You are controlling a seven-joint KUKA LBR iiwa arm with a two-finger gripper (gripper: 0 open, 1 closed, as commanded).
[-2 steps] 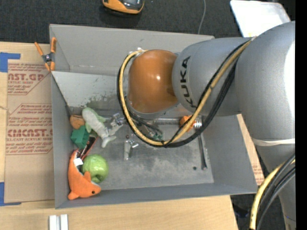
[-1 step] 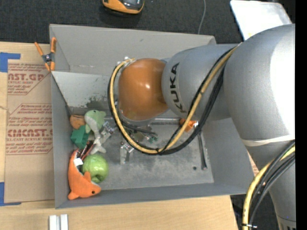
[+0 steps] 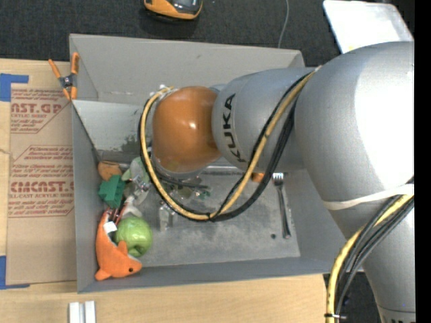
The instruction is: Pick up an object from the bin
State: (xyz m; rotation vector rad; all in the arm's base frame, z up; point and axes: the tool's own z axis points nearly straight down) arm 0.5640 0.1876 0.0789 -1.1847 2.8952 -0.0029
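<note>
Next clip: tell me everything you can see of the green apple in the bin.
The green apple is round, smooth and glossy, with a pale highlight on top; it looks like plastic. It appears whole and lies on the floor of the bin, near the lower left corner. The orange toy fish rests against its left and lower side. Other small things lie heaped just above it.
</note>
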